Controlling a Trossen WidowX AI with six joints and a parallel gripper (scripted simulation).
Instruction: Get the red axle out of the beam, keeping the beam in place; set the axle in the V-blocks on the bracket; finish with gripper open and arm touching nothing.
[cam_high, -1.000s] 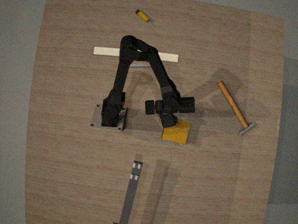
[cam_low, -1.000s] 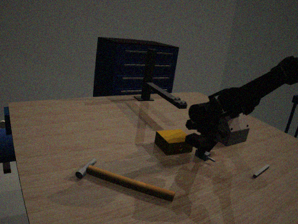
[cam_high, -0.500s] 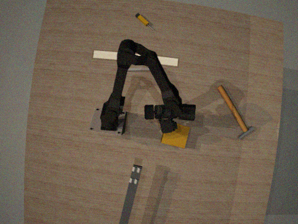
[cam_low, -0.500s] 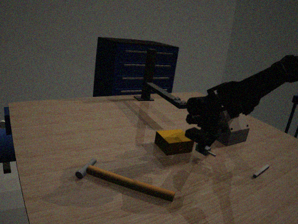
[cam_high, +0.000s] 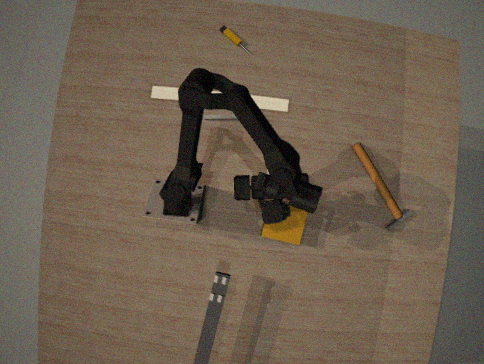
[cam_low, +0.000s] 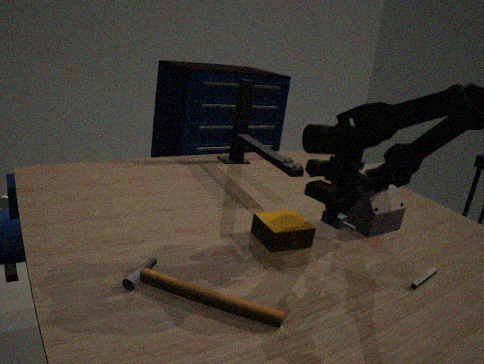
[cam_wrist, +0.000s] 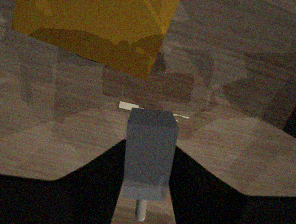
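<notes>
My gripper (cam_low: 332, 220) (cam_wrist: 148, 147) is shut on a grey block with a thin rod (cam_wrist: 141, 210) sticking out. The yellow block (cam_high: 284, 233) (cam_low: 285, 222) (cam_wrist: 95, 35), which seems to be the beam, sits on the table; the held block shows apart from it in the wrist view. A faint reddish spot (cam_low: 295, 239) on its dark side may be an end of the red axle; no more of the axle can be told. The dark bracket (cam_high: 205, 330) (cam_low: 243, 117) has a level arm with pale V-blocks (cam_high: 219, 280) at its end. In the top view the fingertips are hidden.
A hammer (cam_high: 376, 177) (cam_low: 210, 296) lies on the table. A small screwdriver (cam_high: 232, 36) and a white strip (cam_high: 270, 102) show beyond the arm. A short pale bar (cam_low: 425, 278) lies on the table. The arm's grey base (cam_high: 155, 205) (cam_low: 387, 222) is near the yellow block.
</notes>
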